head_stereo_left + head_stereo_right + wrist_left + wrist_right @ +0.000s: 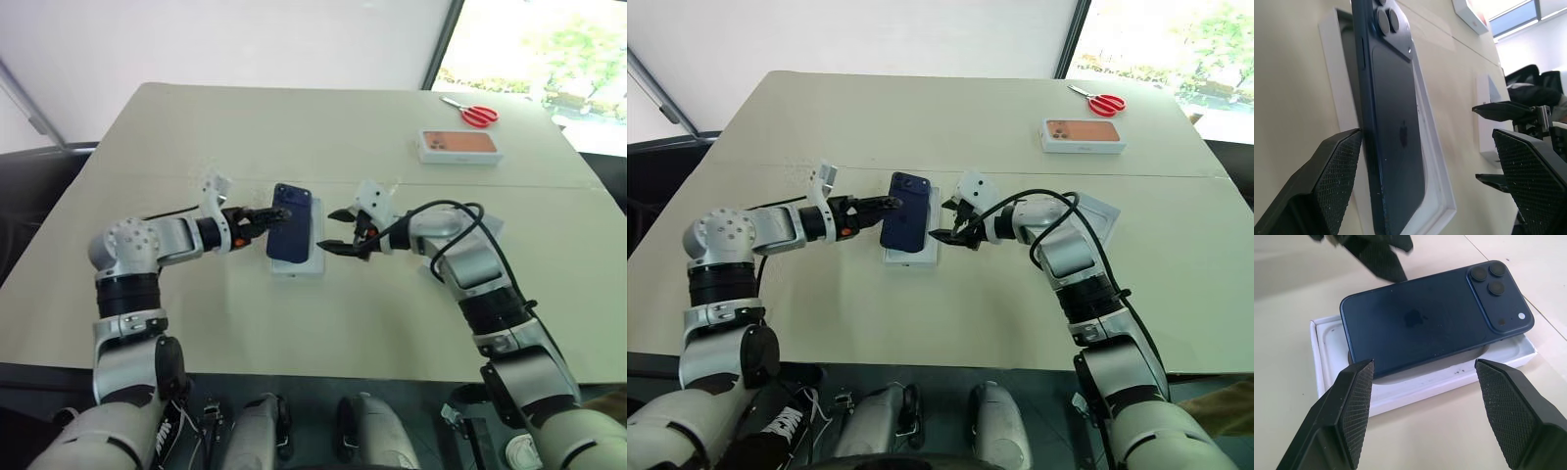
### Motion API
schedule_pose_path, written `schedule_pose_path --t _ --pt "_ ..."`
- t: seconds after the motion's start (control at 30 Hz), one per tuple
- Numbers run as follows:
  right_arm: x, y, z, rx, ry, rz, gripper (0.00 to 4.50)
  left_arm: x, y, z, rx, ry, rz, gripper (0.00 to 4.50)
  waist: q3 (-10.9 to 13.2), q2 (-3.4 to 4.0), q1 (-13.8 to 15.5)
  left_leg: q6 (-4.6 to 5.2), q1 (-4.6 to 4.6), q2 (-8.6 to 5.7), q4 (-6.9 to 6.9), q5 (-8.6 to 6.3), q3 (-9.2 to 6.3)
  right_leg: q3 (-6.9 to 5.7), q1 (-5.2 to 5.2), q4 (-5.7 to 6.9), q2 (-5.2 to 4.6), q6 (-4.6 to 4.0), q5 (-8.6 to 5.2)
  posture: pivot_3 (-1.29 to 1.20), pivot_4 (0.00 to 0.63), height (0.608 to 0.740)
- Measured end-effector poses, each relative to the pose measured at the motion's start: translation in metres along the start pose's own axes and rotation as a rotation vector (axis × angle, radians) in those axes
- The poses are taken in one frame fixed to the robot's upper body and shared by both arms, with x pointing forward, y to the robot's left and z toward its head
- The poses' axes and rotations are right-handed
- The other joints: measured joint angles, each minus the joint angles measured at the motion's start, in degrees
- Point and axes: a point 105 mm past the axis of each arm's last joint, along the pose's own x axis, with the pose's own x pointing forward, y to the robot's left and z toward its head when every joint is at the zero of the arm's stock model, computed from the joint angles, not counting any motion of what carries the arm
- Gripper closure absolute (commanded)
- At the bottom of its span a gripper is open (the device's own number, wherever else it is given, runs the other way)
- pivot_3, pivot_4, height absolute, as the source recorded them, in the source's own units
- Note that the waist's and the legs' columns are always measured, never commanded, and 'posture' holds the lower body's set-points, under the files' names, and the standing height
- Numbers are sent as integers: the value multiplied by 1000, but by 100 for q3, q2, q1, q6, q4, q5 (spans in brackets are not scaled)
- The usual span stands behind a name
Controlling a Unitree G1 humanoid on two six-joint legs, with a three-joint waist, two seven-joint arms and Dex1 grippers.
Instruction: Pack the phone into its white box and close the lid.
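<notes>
On the beige table point(323, 323), left gripper point(257, 221) spread beside glossy navy phone point(291, 235), tilted, lying half-seated in the shallow white box point(299, 266), right gripper point(340, 231) spread at the box's other side, lid point(1095, 217) partly hidden behind the right arm, far picture box point(459, 145), red scissors point(473, 113).

Phone point(291, 224) tilted on box point(297, 262), mid-desk point(294, 127). Left tool point(263, 219) at its left, right tool point(338, 231) at its right. Second box point(460, 146) and scissors point(473, 113) far right.
</notes>
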Motion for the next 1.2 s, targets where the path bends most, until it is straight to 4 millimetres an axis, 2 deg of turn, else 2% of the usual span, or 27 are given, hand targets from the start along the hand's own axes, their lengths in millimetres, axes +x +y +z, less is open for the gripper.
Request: schedule_pose_path --t 0.13,0.37,0.47,0.63,0.83,1.2 --pt "1 0 1 -6 -4 1 1048 -1 -2 1 23 3 2 56 0 0 1 0 0 0 0 0 0 0 0 0 0 0 0 0 150 738" --pt "3 1 1 -9 -6 -3 1048 12 0 -10 142 68 59 56 0 0 -2 0 0 0 0 0 0 0 0 0 1 0 0 0 150 738" --pt "3 1 1 -10 -3 -6 1048 0 14 -11 227 95 130 56 1 2 -47 -5 1 5 -5 2 2 1 -4 1 5 -1 0 0 150 738" --pt "3 0 0 -12 0 -9 1048 -13 15 -2 250 82 125 56 1 2 -2 -7 0 5 -3 3 1 1 -4 1 2 -1 -1 0 150 738" --pt "8 3 1 -3 -11 -5 1048 7 6 -18 217 85 72 56 1 1 10 -5 0 3 0 3 1 0 -1 1 0 -1 0 0 150 738" --pt "11 3 -1 -2 -2 -17 1048 -17 21 5 235 5 141 56 1 2 -7 -6 1 11 0 4 1 0 -3 3 8 -2 -1 0 150 738"
